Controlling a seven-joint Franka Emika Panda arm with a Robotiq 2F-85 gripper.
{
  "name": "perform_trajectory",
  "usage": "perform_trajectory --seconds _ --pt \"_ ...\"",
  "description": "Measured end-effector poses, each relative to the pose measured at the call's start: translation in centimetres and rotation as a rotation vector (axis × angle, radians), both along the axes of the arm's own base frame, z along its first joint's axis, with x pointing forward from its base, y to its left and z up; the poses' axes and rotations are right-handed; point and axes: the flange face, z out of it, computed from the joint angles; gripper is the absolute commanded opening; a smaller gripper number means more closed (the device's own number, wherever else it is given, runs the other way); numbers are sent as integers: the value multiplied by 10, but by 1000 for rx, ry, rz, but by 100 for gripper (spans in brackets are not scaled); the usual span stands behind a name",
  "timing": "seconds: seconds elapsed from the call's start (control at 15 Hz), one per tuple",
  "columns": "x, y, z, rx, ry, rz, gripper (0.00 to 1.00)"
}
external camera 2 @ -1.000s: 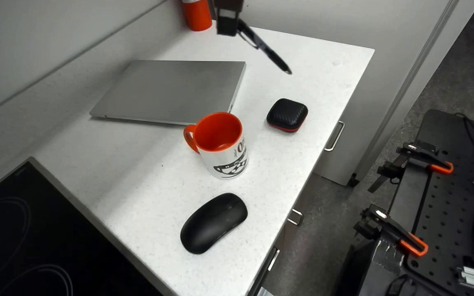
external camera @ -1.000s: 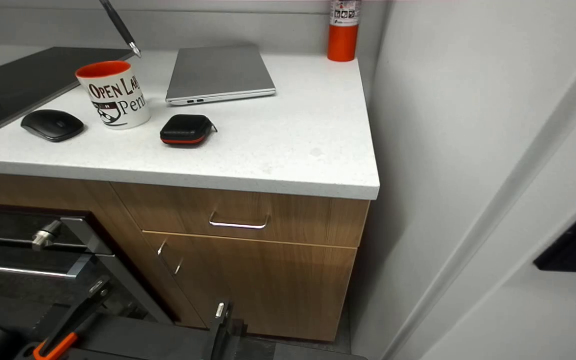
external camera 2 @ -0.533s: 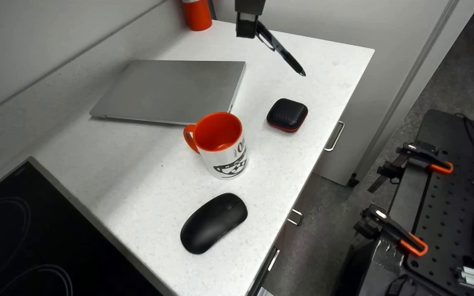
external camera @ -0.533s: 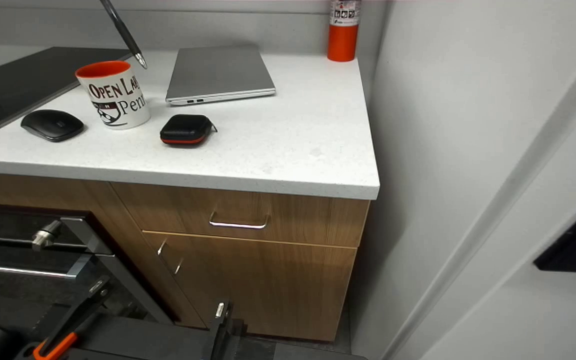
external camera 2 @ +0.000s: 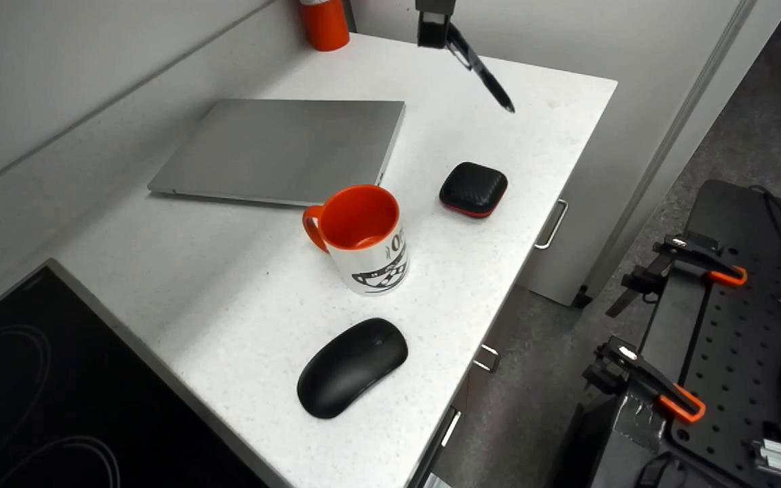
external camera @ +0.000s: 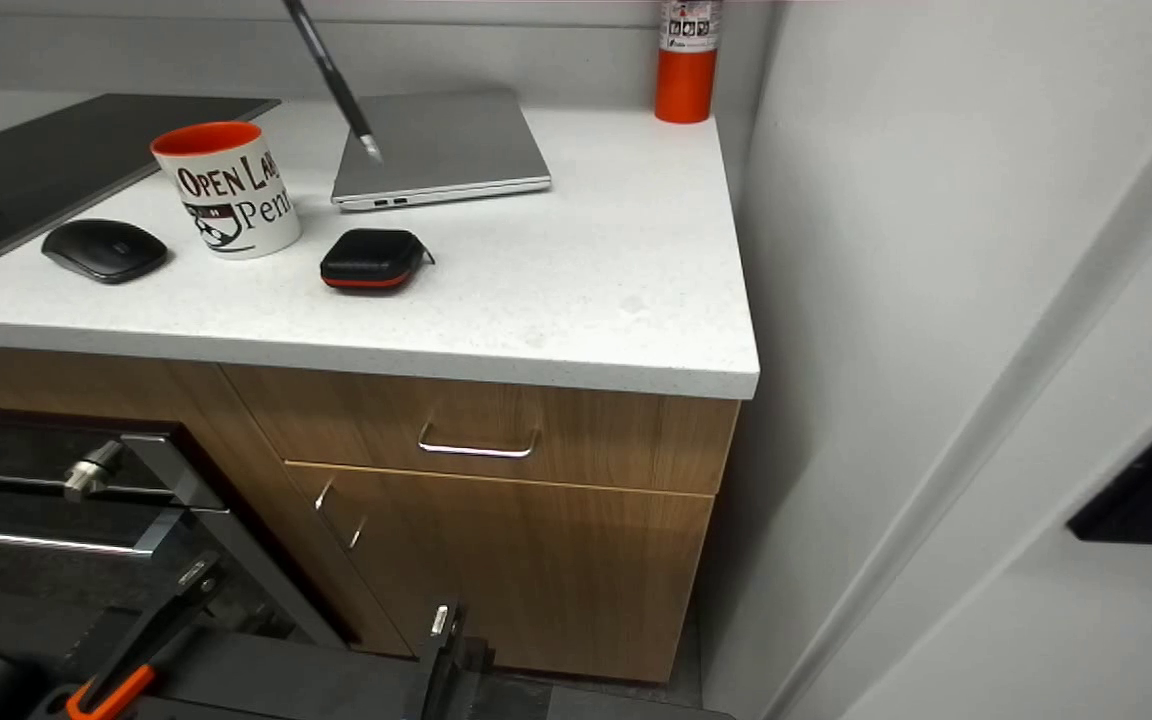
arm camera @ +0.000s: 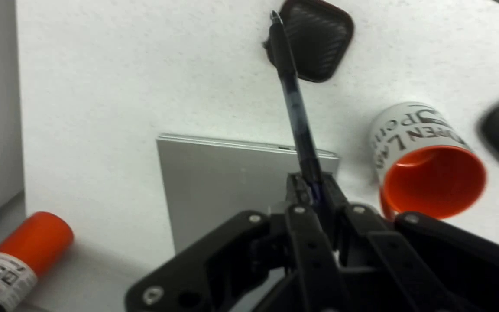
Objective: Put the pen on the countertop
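Observation:
The thin dark pen (external camera: 333, 82) hangs in the air, tilted tip-down, above the white speckled countertop (external camera: 586, 280). In an exterior view the pen (external camera 2: 484, 74) sticks out of my gripper (external camera 2: 435, 28), of which only the lower end shows. In the wrist view my gripper (arm camera: 314, 187) is shut on the pen's rear end. The pen (arm camera: 295, 104) points away from the fingers, its tip overlapping the black case in this view. The countertop (arm camera: 89, 99) lies below, apart from the pen. In the other exterior frame the gripper is out of view.
A grey laptop (external camera 2: 282, 149), a white mug with orange inside (external camera 2: 362, 224), a black mouse (external camera 2: 353, 366) and a small black case (external camera 2: 474, 190) stand on the countertop. A red-orange cylinder (external camera: 684, 85) stands at the back corner. A black cooktop (external camera 2: 38, 393) lies at one end.
My gripper has carried the pen to the right in both exterior views. In one its tip went from beside the mug to in front of the laptop. The other objects have not moved.

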Motion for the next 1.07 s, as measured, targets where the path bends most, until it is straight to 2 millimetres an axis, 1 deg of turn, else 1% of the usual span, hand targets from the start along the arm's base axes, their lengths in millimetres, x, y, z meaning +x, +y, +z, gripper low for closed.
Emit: perform_trajectory --seconds 0.13,0.27,0.33,0.47,0.6,0.8,1.07 --pt "10 -36 -12 -32 4 -75 0" --pt "21 -67 -28 -48 12 -144 0" --pt "26 -80 -38 -46 23 -179 0" --pt "37 -96 -59 -34 53 -231 0" --pt "46 -103 -79 -25 91 -261 0" --pt "60 -104 -105 6 140 -292 0" --pt "77 -106 -126 52 176 -331 0"
